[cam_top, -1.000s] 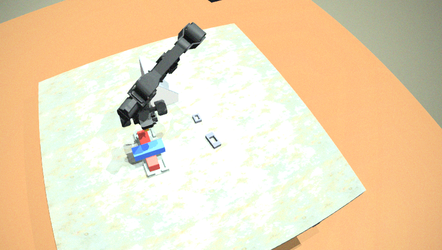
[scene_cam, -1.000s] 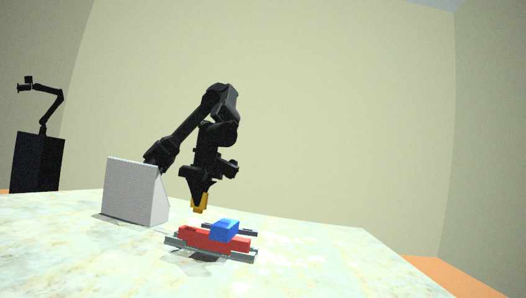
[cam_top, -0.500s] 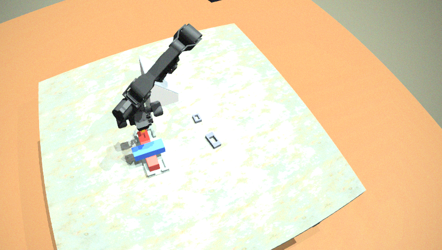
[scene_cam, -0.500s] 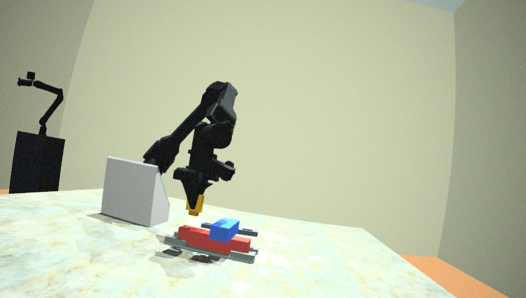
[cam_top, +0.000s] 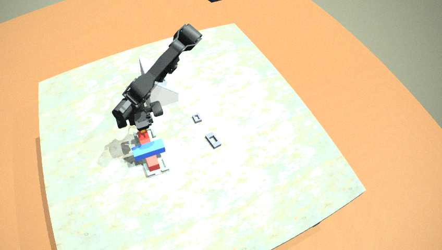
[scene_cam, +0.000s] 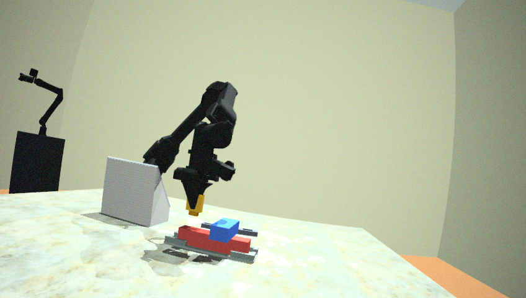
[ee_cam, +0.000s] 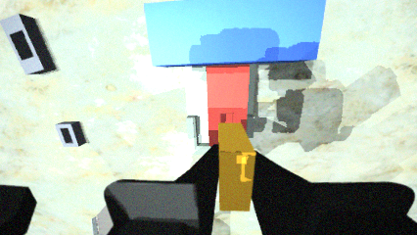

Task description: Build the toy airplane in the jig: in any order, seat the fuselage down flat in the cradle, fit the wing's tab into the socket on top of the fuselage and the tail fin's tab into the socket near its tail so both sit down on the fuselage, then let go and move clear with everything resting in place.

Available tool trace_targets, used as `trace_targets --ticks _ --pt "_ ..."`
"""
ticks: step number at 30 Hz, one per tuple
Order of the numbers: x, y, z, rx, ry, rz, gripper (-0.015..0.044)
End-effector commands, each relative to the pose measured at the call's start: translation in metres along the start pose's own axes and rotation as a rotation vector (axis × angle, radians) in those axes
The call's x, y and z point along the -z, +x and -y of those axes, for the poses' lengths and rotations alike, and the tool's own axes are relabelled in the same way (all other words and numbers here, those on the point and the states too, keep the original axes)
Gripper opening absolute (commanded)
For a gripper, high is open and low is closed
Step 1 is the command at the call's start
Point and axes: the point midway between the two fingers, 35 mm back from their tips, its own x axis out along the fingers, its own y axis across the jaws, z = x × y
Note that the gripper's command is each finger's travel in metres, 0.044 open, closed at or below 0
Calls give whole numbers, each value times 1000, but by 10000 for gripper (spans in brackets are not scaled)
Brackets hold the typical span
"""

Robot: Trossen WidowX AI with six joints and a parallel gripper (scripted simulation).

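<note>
End effector grips yellow tail fin, upright, above the socket end of red fuselage.

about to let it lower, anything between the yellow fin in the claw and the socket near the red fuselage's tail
Nothing visible: the yellow block-shaped tail fin hangs above the red bar-shaped fuselage's tail end, with only open air between.

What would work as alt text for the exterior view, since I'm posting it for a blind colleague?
A black robot gripper holds a yellow tail fin above a red fuselage in a grey cradle. A blue wing lies across the fuselage.
</note>
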Motion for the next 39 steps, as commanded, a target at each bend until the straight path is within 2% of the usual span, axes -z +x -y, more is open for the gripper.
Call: trace_targets --ticks 1,30,39 --pt "-1 -1 3 6 -6 0 65" --pt "-1 38 3 4 -6 0 65" --pt "-1 39 3 4 -6 0 65"
